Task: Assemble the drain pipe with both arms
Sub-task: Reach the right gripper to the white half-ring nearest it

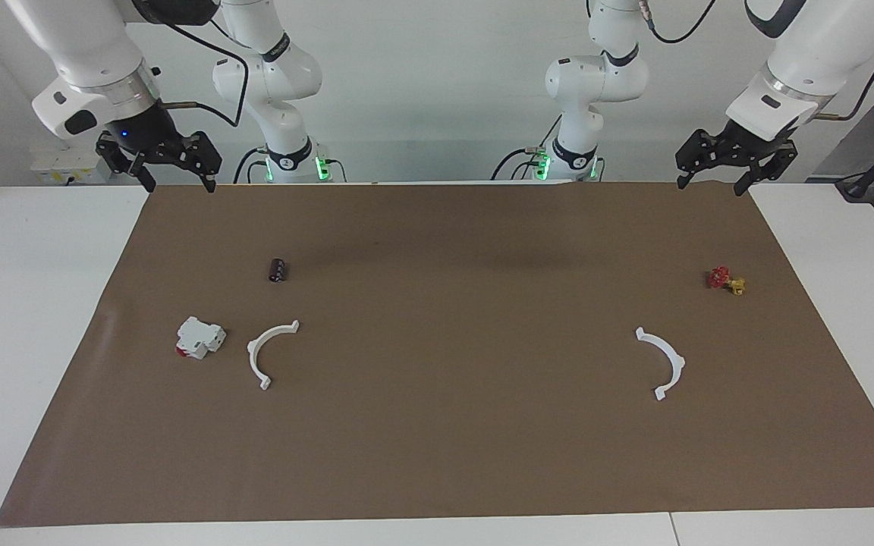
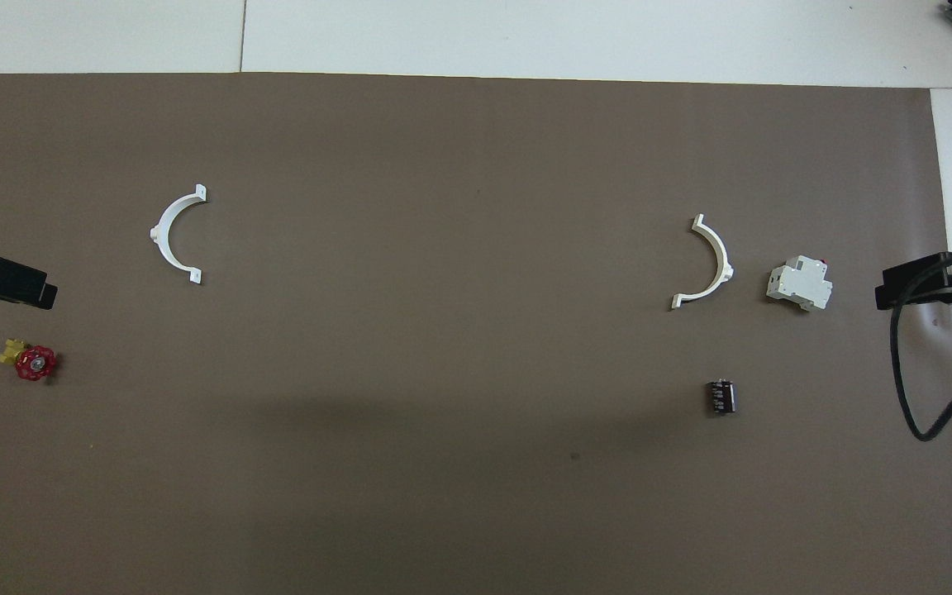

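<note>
Two thin flat white plastic half-rings with small outward tabs lie well apart on the brown paper mat (image 1: 437, 455), not joined. One half-ring (image 1: 270, 353) lies toward the right arm's end of the table, the other half-ring (image 1: 663, 362) toward the left arm's end; in the facing view their open sides face each other across the bare middle of the mat.

Taking the first half-ring as the dial's centre in the facing view, a blocky white plastic part with a red end (image 1: 199, 337) sits just beside it at about nine o'clock, and a small dark cylinder (image 1: 278, 269) lies near it at twelve o'clock, nearer to the robots. From the second half-ring, a small red handwheel on a yellow fitting (image 1: 725, 280) lies at about one o'clock, nearer to the robots.

Both arms wait, raised over the mat's corners at the robots' edge. The right gripper (image 1: 177, 184) hangs with fingers apart, holding nothing. The left gripper (image 1: 710, 184) likewise hangs spread and empty.
</note>
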`<state>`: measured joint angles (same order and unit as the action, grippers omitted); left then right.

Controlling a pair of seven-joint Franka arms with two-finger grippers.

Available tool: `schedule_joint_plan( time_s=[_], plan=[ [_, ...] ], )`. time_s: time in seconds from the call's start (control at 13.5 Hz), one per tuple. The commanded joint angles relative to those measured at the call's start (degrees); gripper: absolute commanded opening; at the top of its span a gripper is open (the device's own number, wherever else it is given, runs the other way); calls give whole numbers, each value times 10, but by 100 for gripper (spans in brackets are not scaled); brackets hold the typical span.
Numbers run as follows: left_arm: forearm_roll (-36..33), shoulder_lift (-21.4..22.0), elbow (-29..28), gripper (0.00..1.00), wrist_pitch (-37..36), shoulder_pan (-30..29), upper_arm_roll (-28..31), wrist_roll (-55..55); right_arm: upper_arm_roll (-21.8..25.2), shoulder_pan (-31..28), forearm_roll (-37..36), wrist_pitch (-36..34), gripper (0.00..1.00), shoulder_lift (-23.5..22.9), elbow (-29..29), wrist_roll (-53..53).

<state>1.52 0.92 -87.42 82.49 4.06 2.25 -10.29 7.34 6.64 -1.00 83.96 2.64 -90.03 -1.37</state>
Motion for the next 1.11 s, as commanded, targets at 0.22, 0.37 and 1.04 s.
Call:
schedule_joint_plan(
  time_s=[0.22, 0.37, 1.04],
  plan=[
    [1, 12, -13, 100, -2, -1, -1, 3, -2, -5, -3, 8, 100, 11, -13, -2],
    [1, 13, -13, 100, -2, -1, 0, 3, -2, -7, -1, 44, 100, 26, -45, -1],
    [1, 13, -13, 100, -2, -1, -1, 3, -3, 20, 5, 337, 100, -73, -169, -82]
  ],
)
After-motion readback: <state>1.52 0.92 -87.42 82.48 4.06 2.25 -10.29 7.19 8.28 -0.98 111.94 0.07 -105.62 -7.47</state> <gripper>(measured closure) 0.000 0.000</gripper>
